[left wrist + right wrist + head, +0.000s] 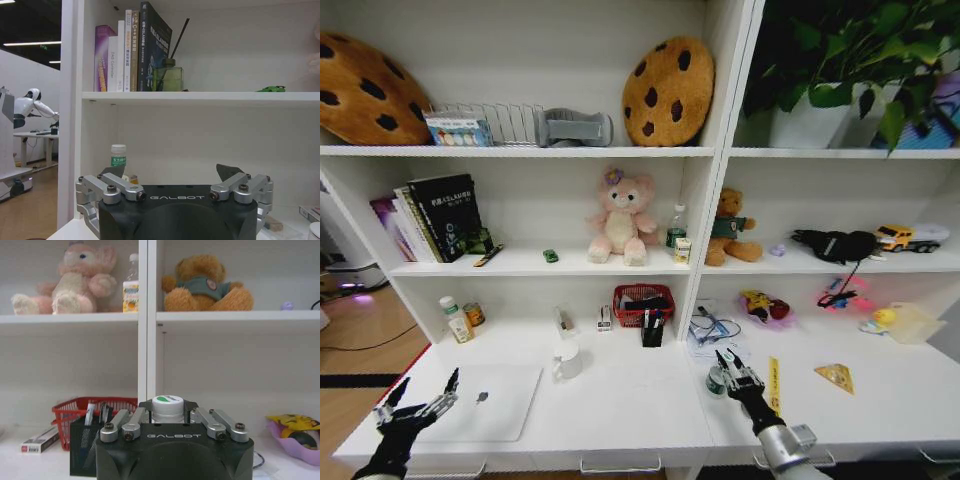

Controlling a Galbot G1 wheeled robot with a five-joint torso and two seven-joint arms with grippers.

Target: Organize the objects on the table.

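The left gripper hung over the front left corner of the tabletop, its fingers spread wide with nothing between them; just beside it lay the silver laptop, shut flat, near the front edge. The right gripper was over the front middle of the tabletop, its fingers clenched around a small white bottle with a green-marked cap; a yellow strip lay just beside it, and the yellow triangular piece lay farther toward the right edge. A white mug stood to the right of the laptop. Farther back, a black pen holder stood touching the front of a red basket, with a small flat box near them; a white bottle with a green label and a small orange jar stood at the back left corner; a yellow and red toy in a pink tray sat toward the back right. On the shelf above, the tiny green toy car sat between the leaning books and a pink plush bunny; a brown teddy bear sat in the next compartment.
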